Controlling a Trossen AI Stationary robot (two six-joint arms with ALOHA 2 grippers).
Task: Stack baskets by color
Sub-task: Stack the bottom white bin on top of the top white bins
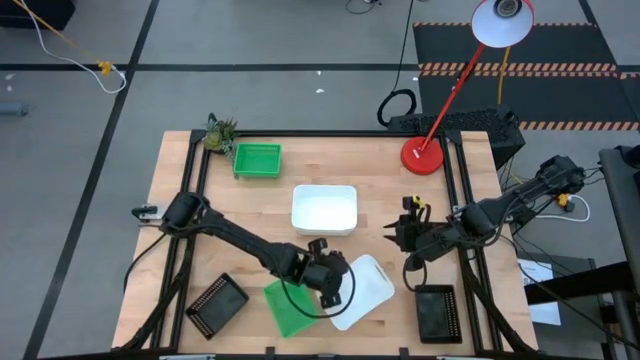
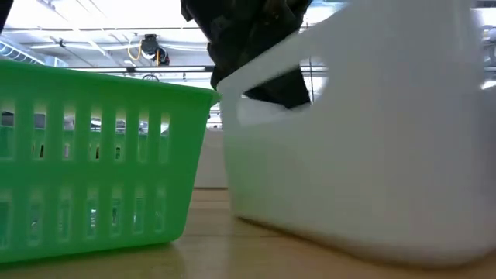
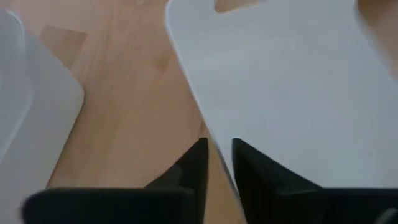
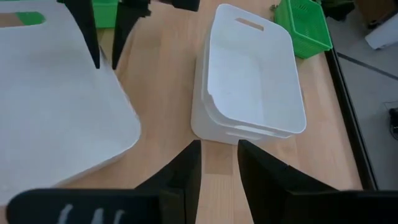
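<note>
Left claw [image 1: 335, 283] nipping rim of tilted white basket [image 1: 368, 290], seemingly; green basket [image 1: 284, 308] just beside.

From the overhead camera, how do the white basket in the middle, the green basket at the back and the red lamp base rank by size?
1. White basket in the middle, largest.
2. Green basket at the back, clearly smaller.
3. Red lamp base, smallest, though not far behind the green one.
</note>
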